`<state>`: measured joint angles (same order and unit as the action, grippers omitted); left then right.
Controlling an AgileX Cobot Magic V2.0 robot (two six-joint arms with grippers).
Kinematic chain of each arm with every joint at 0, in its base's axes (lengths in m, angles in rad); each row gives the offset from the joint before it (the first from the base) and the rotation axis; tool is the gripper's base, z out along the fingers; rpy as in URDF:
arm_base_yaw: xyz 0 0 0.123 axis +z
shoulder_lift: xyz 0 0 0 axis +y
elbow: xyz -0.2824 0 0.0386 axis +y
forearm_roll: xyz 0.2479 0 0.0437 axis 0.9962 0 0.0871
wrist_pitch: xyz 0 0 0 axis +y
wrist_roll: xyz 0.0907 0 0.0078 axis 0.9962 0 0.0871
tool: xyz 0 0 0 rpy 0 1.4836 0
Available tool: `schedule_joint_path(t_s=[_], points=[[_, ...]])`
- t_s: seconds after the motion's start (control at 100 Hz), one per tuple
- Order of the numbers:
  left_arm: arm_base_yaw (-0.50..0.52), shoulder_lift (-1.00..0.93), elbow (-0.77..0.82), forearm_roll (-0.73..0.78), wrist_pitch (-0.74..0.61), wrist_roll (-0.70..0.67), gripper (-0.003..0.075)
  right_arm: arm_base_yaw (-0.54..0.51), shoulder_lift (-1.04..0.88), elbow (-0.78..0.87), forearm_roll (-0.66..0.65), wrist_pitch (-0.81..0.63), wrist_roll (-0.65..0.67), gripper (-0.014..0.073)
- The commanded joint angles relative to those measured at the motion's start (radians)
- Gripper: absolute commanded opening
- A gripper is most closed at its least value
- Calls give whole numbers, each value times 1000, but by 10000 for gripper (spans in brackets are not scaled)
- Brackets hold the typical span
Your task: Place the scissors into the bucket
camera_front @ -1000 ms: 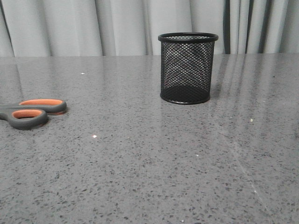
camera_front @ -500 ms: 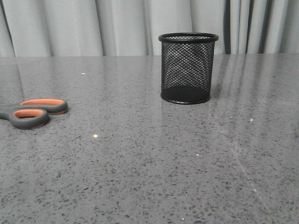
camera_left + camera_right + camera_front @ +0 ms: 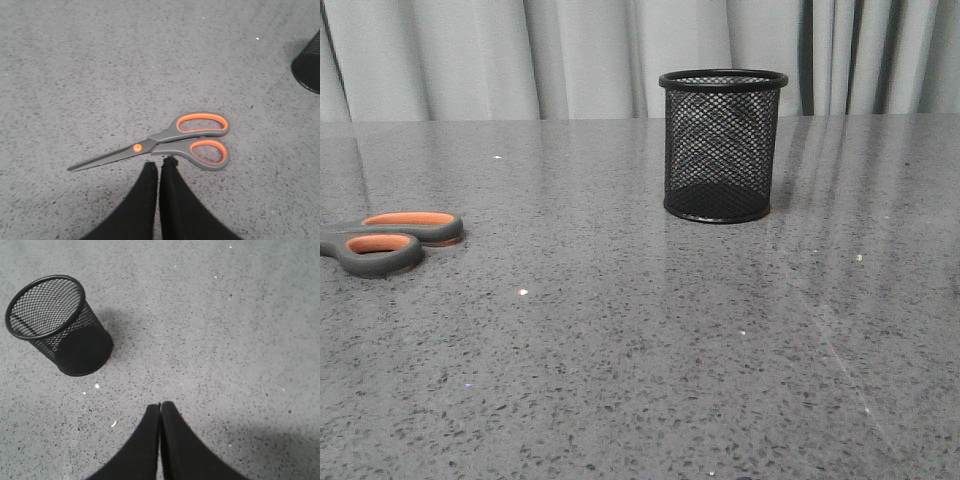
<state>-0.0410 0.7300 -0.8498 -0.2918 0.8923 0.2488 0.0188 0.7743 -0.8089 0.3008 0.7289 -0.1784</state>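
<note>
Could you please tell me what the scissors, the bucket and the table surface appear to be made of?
Scissors: handles look like matte grey plastic with orange lining in the loops; the slim dark blades are probably metal.
Bucket: black wire mesh, likely coated metal, since the curtain shows through its wall, with a solid rim.
Table: speckled grey with glossy reflections, like polished stone or a stone-look laminate.

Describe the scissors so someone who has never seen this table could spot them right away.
Start from the grey speckled table and its one standing thing, the black mesh bucket toward the back. The scissors lie flat at the table's left edge, well apart from the bucket. They stand out by their grey handles lined bright orange inside the loops.
</note>
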Motion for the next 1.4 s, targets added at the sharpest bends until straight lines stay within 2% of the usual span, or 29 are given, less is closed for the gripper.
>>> schedule_joint_path(t_s=[0.0,0.08,0.23,0.3,0.54,0.9,1.03,1.2,1.39], points=[[1,16,-37,-81,-50,66,3,-5,3,-40,38,-52,-51,38],[1,30,-39,-123,-50,108,81,-5,10,-44,45,-50,-58,136],[1,44,-43,-160,-48,128,336,-5,21,-44,46,-42,-58,383],[1,56,-52,-163,-38,144,403,-5,21,-44,46,-38,-58,406],[1,164,-122,-195,55,304,384,-5,31,-44,49,-42,-58,404],[1,505,-362,-129,284,574,384,16,31,-44,49,-42,-58,404],[1,597,-432,-111,385,804,384,39,31,-44,49,-40,-60,404],[-11,657,-451,-97,385,1010,384,53,31,-44,49,-38,-65,404],[-73,702,-451,18,385,1028,384,55,31,-44,49,-36,-65,404]])
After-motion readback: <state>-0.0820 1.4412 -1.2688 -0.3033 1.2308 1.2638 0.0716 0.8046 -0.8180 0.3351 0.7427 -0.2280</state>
